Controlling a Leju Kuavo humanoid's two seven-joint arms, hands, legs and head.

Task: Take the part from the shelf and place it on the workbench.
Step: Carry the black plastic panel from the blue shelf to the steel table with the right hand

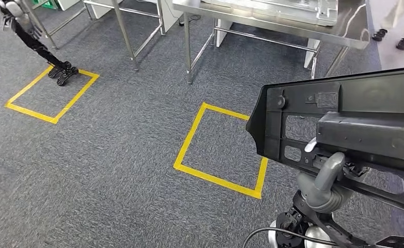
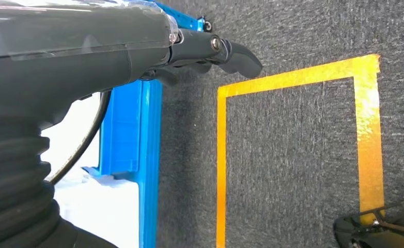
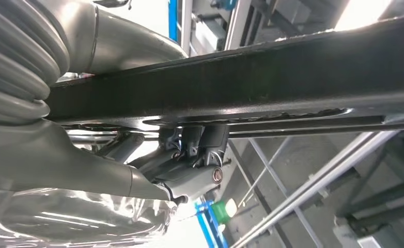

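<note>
Carrying step: black plastic part (image 1: 344, 129) gripped in right hand (image 1: 324, 181) (left hand (image 2: 210, 51) hanging empty, fingers curled). Next: approach steel workbench (image 1: 272, 23), set down flat.

Grey carpet (image 1: 112, 155) covers the floor, marked with yellow tape squares (image 1: 218, 152). Steel-legged tables (image 1: 272, 23) stand at the far side. A blue frame (image 2: 138, 134) rises beside a taped square.

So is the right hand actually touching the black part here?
Touching. The head view shows the right hand gripping the black part from below; the right wrist view shows its fingers against the part's underside.
</note>
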